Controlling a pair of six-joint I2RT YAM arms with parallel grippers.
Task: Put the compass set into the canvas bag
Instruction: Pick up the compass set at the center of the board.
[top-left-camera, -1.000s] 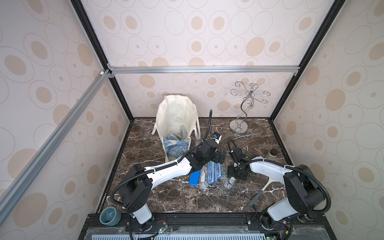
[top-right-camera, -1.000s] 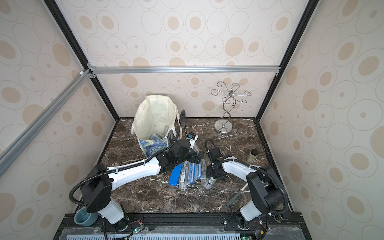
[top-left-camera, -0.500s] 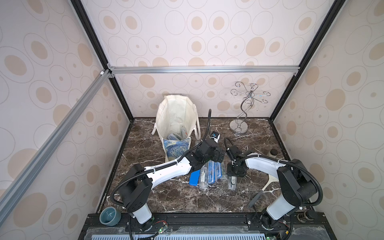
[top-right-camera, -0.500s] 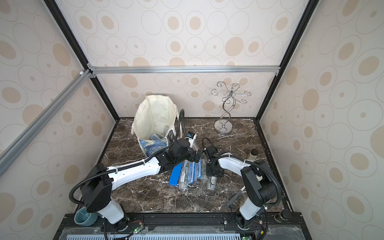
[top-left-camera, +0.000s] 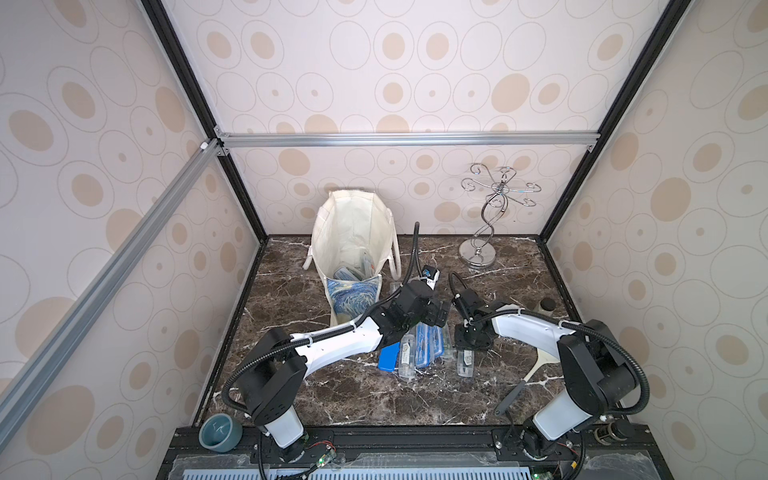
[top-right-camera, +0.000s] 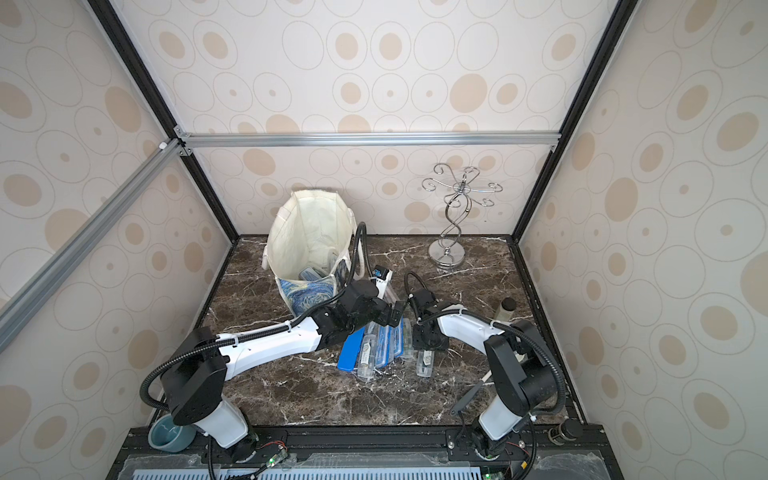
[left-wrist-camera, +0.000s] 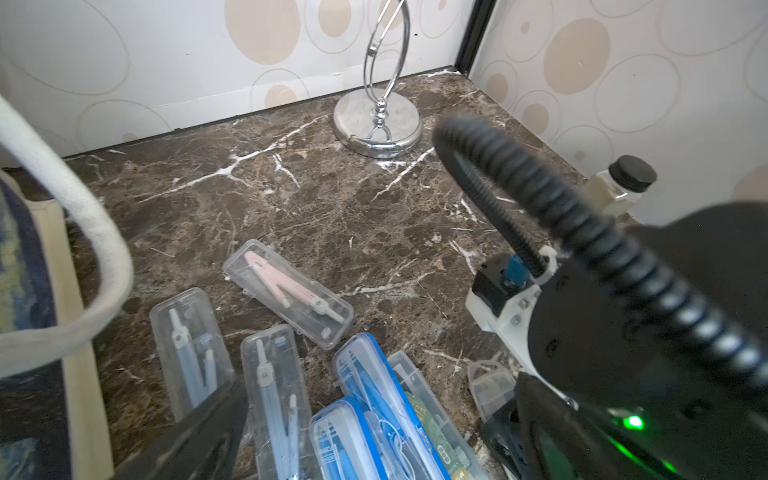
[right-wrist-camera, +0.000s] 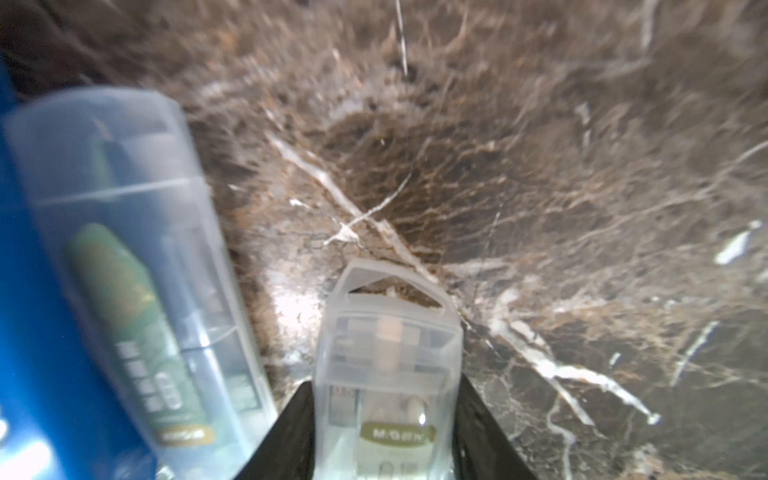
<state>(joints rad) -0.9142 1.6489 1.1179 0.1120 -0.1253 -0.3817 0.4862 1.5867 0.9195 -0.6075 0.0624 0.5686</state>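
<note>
Your left gripper (top-left-camera: 438, 316) hangs wide open with nothing in it, above the far end of a pile of compass cases (top-left-camera: 415, 353), blue and clear, at mid-table. Left of it and further back, the canvas bag (top-left-camera: 353, 232) stands upright, mouth open, with several cases inside. Just right of the pile, your right gripper (top-left-camera: 466, 352) points down, its fingers (right-wrist-camera: 291, 432) pressed against both sides of a clear compass case (right-wrist-camera: 388, 345) lying on the marble top (top-left-camera: 374, 399). Back right stands a chrome wire stand (top-left-camera: 478, 253)
</note>
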